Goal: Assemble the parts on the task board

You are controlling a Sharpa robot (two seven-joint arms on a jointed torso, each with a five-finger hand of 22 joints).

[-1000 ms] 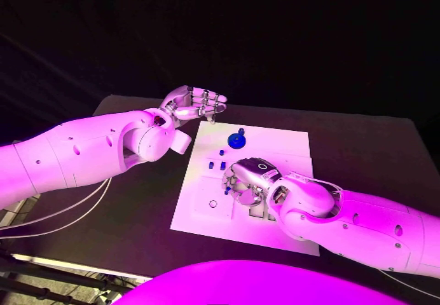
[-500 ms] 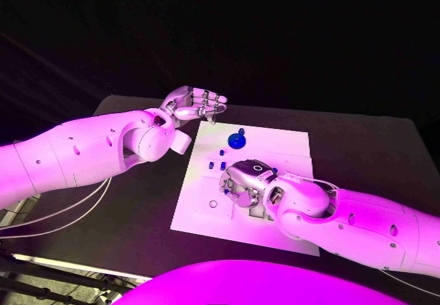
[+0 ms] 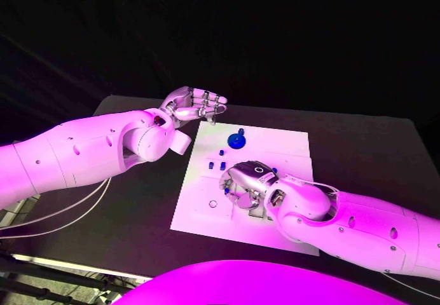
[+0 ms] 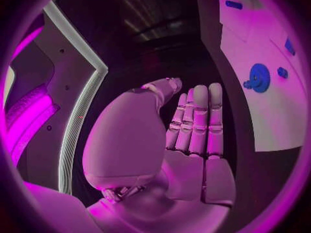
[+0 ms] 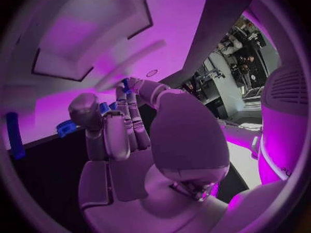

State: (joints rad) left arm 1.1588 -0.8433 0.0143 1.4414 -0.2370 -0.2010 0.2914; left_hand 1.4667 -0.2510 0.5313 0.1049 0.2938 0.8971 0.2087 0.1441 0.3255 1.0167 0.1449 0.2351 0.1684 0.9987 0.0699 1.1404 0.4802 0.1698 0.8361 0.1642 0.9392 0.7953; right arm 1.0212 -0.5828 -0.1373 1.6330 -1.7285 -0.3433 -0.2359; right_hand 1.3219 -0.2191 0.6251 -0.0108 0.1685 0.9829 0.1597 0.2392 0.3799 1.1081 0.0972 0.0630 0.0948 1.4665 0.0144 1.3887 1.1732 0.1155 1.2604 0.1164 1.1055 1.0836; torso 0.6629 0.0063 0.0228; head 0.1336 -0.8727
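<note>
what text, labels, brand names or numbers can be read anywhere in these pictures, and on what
None: no word, number or brand can be read.
White task board: faint outlines and small holes, no print.
Blue gear-shaped part and small blue parts: no markings.
Left hand and right hand: silver, no logo legible.
White arms: small dark dots, apparently screws, no lettering.
Room clutter in the right wrist view: too small and blurred to read.

black table [image 3: 119, 210], white cables [image 3: 64, 213]
</note>
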